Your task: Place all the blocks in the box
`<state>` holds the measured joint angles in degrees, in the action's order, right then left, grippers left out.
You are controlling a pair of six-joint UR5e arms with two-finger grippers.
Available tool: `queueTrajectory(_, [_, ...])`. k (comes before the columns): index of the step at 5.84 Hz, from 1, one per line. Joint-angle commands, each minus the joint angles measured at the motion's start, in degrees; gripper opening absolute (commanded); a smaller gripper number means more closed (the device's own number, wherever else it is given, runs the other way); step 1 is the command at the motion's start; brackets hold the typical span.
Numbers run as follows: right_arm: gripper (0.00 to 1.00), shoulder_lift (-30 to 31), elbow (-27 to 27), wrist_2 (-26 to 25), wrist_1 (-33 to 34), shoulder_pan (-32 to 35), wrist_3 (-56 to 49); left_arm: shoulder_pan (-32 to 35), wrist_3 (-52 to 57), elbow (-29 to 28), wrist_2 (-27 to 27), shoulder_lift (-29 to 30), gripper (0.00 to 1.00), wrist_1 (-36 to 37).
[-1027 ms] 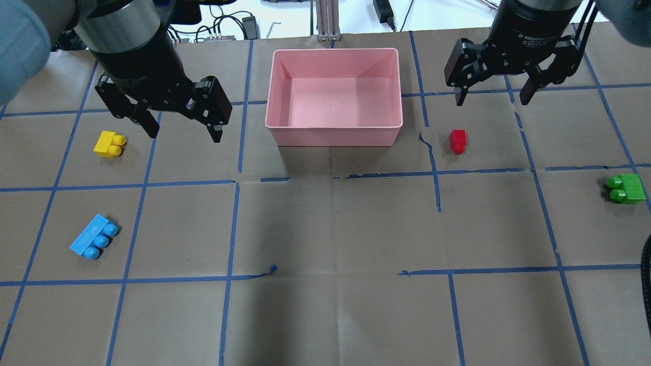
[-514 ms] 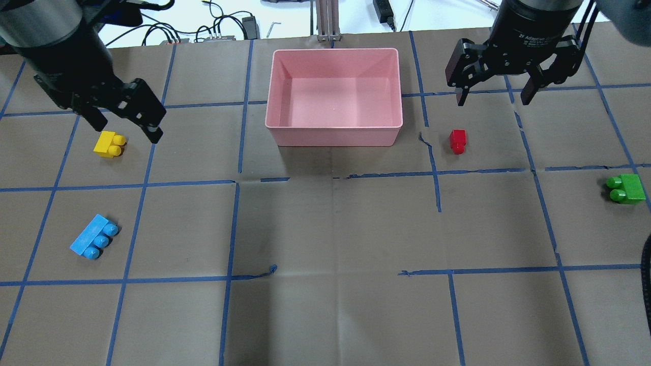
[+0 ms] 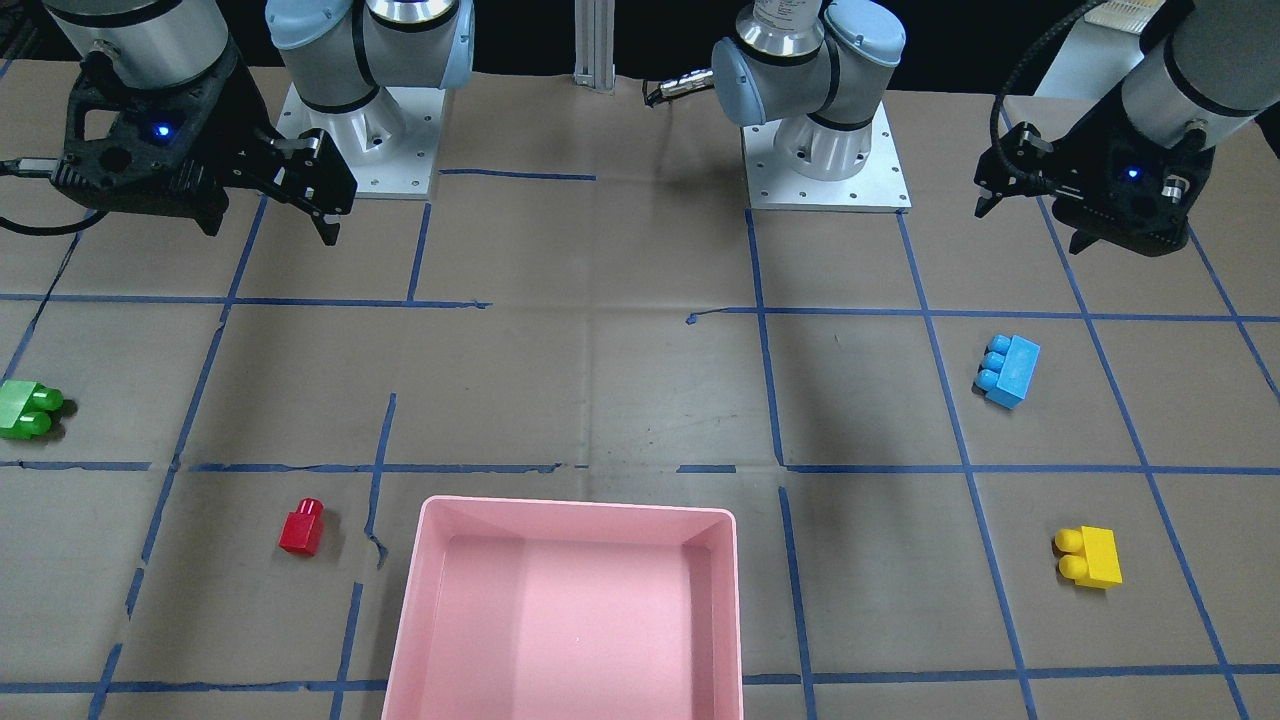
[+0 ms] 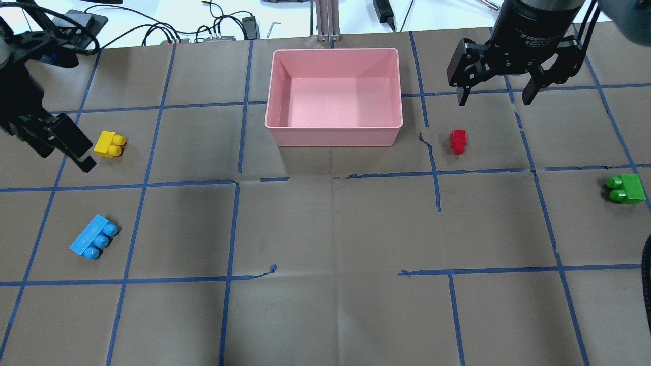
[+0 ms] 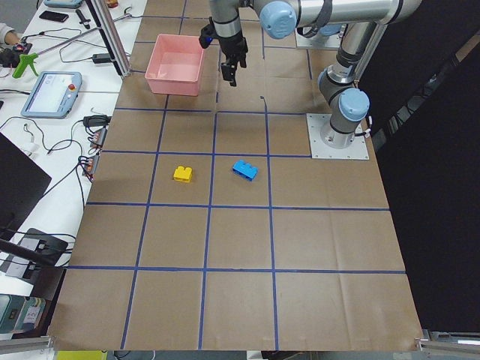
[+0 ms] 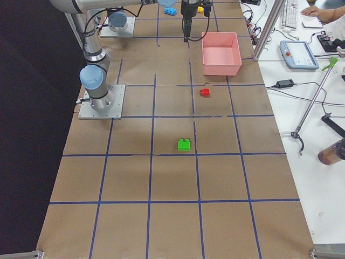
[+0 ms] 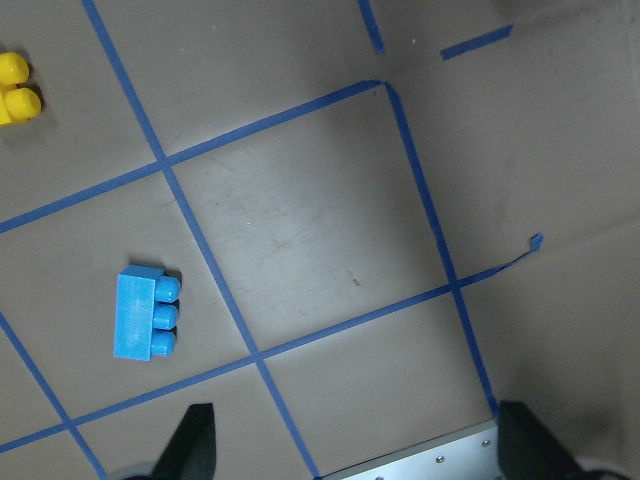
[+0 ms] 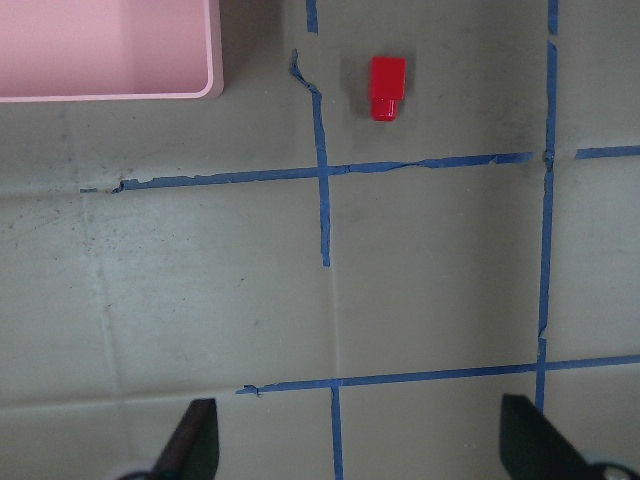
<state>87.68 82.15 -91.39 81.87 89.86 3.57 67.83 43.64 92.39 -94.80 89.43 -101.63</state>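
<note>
The pink box (image 4: pixel 333 137) stands at the far middle of the table and holds nothing. The yellow block (image 4: pixel 109 144) and the blue block (image 4: pixel 94 237) lie on the left, the red block (image 4: pixel 457 141) just right of the box, and the green block (image 4: pixel 626 189) at the right edge. My left gripper (image 3: pixel 1030 225) is open and empty, raised at the table's left edge, just left of the yellow block. My right gripper (image 4: pixel 495 99) is open and empty, raised behind and right of the red block. The left wrist view shows the blue block (image 7: pixel 143 315); the right wrist view shows the red block (image 8: pixel 387 86).
Brown paper with a blue tape grid (image 4: pixel 234 183) covers the table. Cables and a power supply (image 4: pixel 224 28) lie beyond the far edge. The two arm bases (image 3: pixel 825 150) stand at the robot's side. A teach pendant (image 6: pixel 299 54) lies on a side bench.
My left gripper has swung left, from beside the box over the yellow block to the table's left edge. The right gripper and all blocks have stayed in place.
</note>
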Motion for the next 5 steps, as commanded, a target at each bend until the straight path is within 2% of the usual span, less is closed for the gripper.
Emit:
queueTrajectory(1, [1.00, -0.23, 0.02, -0.02, 0.39, -4.49, -7.54, -4.80, 3.04, 11.44, -5.52, 0.48, 0.99, 13.73])
queueTrajectory(3, [1.00, -1.11, 0.02, 0.16, 1.10, -17.99, -25.18, -6.38, 3.82, 20.86, -6.45, 1.70, 0.99, 28.17])
queueTrajectory(4, [1.00, -2.68, 0.02, 0.24, 1.28, -25.45, -30.06, -7.00, 5.48, 25.17, -6.28, 2.84, 0.99, 35.11])
queueTrajectory(5, [1.00, -5.91, 0.02, -0.02, 4.50, -33.36, -36.03, -8.40, 5.67, 27.04, -5.84, 4.51, 0.99, 38.83])
